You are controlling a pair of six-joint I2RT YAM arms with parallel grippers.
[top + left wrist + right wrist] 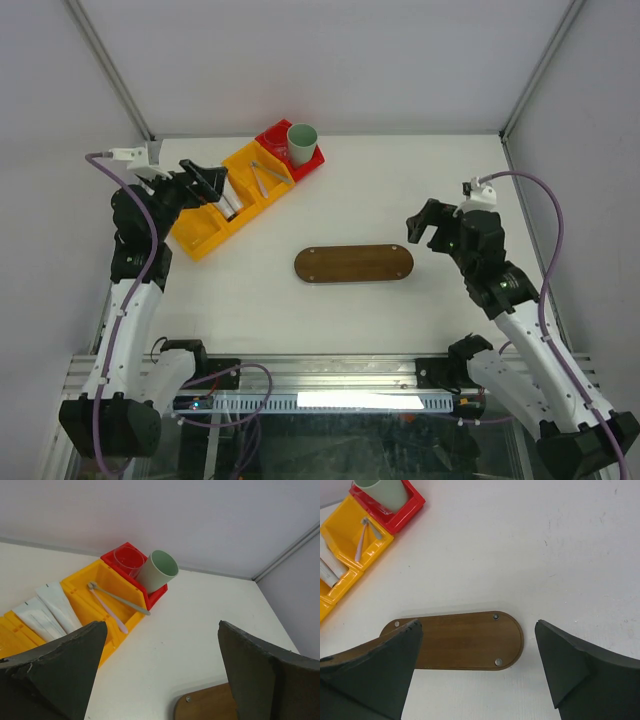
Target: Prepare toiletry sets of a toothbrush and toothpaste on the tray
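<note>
Seen from above, the tray (353, 265) lies bare in the middle of the desk (400, 180), its long side running left to right. A row of yellow bins (205, 232) slants towards the far left corner and ends in a red bin (278, 137) that holds a green cup (302, 139). The toothbrushes (265, 178) lie in the yellow bin next to the red one. The left claw (212, 183) hangs over the yellow bins with its fingers spread. The right claw (424, 228) hovers just beyond the right end of the tray, also spread, and touches nothing.

In the left wrist view, the left claw (160, 670) stands wide apart with nothing between its fingers. Two toothbrushes (117, 602) lie crossed in a yellow bin (82, 587). The white toothpaste tubes (47, 610) lean in the next compartment. In the red bin (112, 557) a clear glass (127, 560) sits beside the tilted cup (159, 570). One end of the tray (205, 705) shows at the lower edge.

In the right wrist view, the right claw (477, 670) is spread above the tray (460, 640), which carries nothing. The bins sit towards the top left corner, well apart from the tray, with the toothbrushes (362, 537) in them.
</note>
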